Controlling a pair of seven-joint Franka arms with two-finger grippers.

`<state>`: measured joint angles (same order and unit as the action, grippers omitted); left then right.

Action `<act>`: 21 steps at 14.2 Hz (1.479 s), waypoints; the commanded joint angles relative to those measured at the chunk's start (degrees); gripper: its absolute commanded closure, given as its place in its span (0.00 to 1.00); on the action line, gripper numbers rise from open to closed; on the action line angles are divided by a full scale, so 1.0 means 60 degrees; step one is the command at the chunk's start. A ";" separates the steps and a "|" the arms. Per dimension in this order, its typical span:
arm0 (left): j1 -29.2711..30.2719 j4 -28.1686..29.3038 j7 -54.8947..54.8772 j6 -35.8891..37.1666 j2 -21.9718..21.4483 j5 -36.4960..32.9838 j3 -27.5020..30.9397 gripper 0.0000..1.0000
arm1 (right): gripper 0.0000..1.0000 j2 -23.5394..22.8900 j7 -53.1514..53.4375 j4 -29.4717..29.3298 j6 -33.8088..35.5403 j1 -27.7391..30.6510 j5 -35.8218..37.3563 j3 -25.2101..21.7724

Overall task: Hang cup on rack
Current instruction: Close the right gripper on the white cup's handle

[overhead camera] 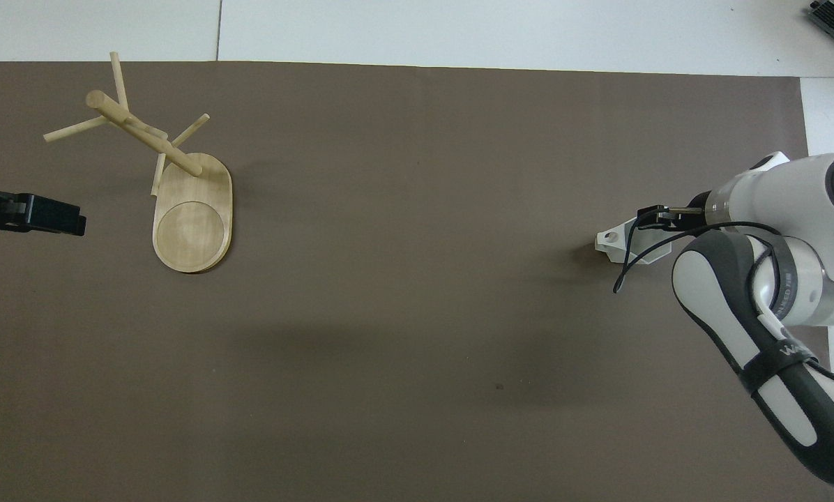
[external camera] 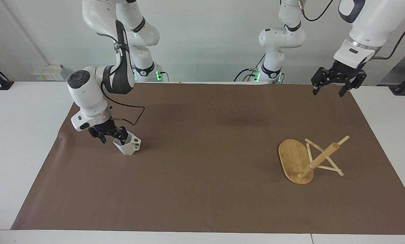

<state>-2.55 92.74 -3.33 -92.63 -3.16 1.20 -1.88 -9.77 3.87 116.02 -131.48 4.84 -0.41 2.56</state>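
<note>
Cup (external camera: 129,145) tilted on the mat, rim wall between the right gripper's (external camera: 113,135) 2 closing fingers (left gripper (external camera: 328,88) spread, idle).

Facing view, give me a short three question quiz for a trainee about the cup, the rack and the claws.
1. True or false: the rack stands upright.
2. Which claw is at the cup? A) left claw B) right claw
3. Fill in: the left claw hangs over the brown mat's ____ nearest the robots.

Key:
1. True; it stands upright, its base flat.
2. B; the right claw is closing on the cup's rim.
3. Edge; that arm waits.
</note>
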 commanded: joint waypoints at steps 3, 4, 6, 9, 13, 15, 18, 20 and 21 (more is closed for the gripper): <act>0.0044 0.0233 0.0100 0.0043 -0.0235 -0.0200 -0.0053 0.00 | 0.27 0.0076 0.0453 0.0263 -0.0249 -0.0030 0.0025 0.0057; 0.0044 0.0233 0.0100 0.0043 -0.0235 -0.0200 -0.0053 0.00 | 0.31 0.0076 0.0468 0.0263 -0.0249 -0.0030 0.0025 0.0057; 0.0044 0.0233 0.0100 0.0043 -0.0235 -0.0200 -0.0053 0.00 | 0.49 0.0076 0.0468 0.0263 -0.0249 -0.0030 0.0025 0.0057; 0.0044 0.0233 0.0100 0.0043 -0.0235 -0.0200 -0.0053 0.00 | 0.86 0.0076 0.0468 0.0263 -0.0249 -0.0044 0.0025 0.0071; 0.0044 0.0233 0.0100 0.0043 -0.0235 -0.0200 -0.0053 0.00 | 1.00 0.0076 0.0439 0.0234 -0.0234 -0.0044 0.0025 0.0071; 0.0044 0.0233 0.0100 0.0043 -0.0235 -0.0200 -0.0053 0.00 | 1.00 0.0062 0.0439 0.0161 -0.0176 -0.0044 0.0025 0.0071; 0.0044 0.0233 0.0100 0.0043 -0.0235 -0.0200 -0.0053 0.00 | 1.00 0.0003 0.0395 -0.0087 -0.0001 -0.0059 0.0025 0.0086; 0.0044 0.0233 0.0100 0.0043 -0.0235 -0.0200 -0.0053 0.00 | 1.00 0.0018 0.0351 -0.0365 0.0291 -0.0059 0.0025 0.0217; 0.0044 0.0233 0.0100 0.0043 -0.0235 -0.0200 -0.0053 0.00 | 1.00 0.0018 0.0351 -0.0628 0.0568 -0.0045 0.0025 0.0290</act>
<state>-2.55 92.74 -3.33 -92.63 -3.16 1.20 -1.88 -9.63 5.18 115.19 -130.96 4.45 -0.57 3.37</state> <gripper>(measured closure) 0.000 0.925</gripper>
